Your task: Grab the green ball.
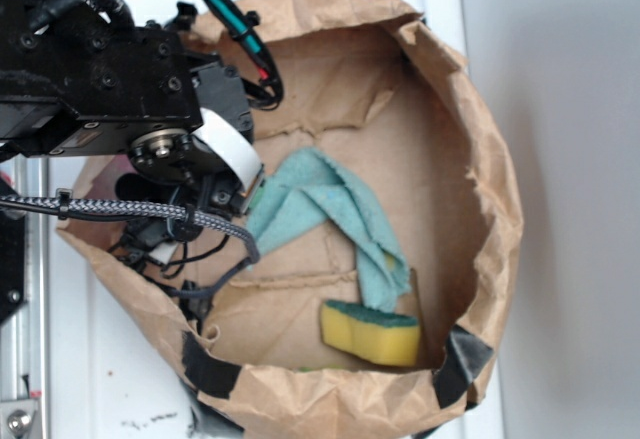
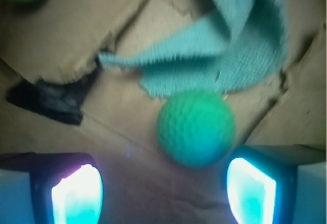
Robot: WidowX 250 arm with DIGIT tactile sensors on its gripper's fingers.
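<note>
Fingers [image 2: 163, 191] apart, green ball [image 2: 196, 128] ahead toward 1 o'clock, nearer right pad; shift right to centre, advance, avoid teal cloth [image 2: 230, 55] at 12 o'clock.

dimpled green ball [image 2: 196, 128], teal cloth [image 1: 325, 211], yellow-and-green sponge [image 1: 370, 331].
</note>
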